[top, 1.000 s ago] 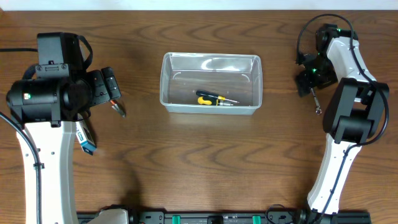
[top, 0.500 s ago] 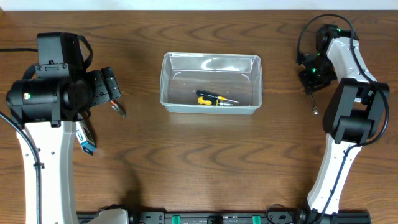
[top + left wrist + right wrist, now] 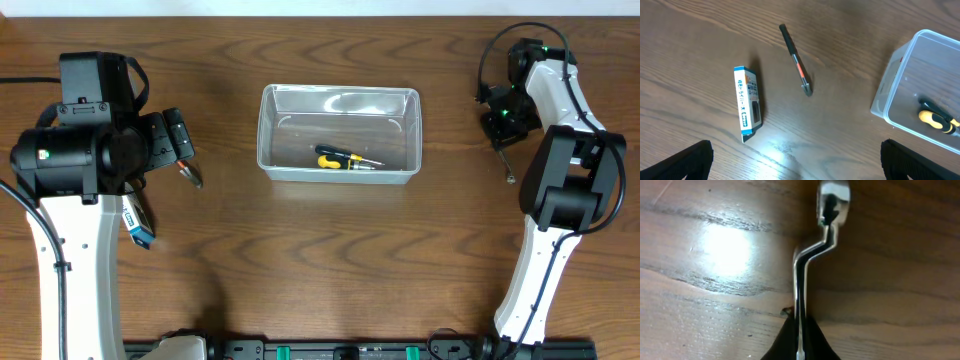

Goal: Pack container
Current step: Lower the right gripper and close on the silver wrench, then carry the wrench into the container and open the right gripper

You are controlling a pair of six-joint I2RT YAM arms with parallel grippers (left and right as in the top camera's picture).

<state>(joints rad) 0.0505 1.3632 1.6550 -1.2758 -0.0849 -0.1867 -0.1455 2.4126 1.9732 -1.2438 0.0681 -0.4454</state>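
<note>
Right, my right gripper (image 3: 799, 332) is pinched together on the shank of the slim, cranked bright-metal tool (image 3: 801, 275). The tool's socket-like head points away from the fingers. It sits low against the brown wooden table (image 3: 300, 260) at the far right, and I can't tell whether it rests on the wood or hangs just clear of it.

The clear plastic rectangular container (image 3: 266, 130) stands mid-table between the two arms, well apart from this grip. A yellow-and-black screwdriver (image 3: 345, 160) lies on its floor.

My left gripper (image 3: 796, 155) is spread wide and holds nothing. It hovers over a small blue-and-white box (image 3: 747, 104) and a thin black-and-red tool (image 3: 796, 60), both near the container's left wall.

The hold looks to be near one end of a thin, slick shank, so I expect the long free end to droop or pivot. I'd lift slowly and straight up, checking the wrist view for slip. Then I'd carry the tool high enough for the head to clear the rim, line it up with the tub's long side, lower it beside the screwdriver and release low.
</note>
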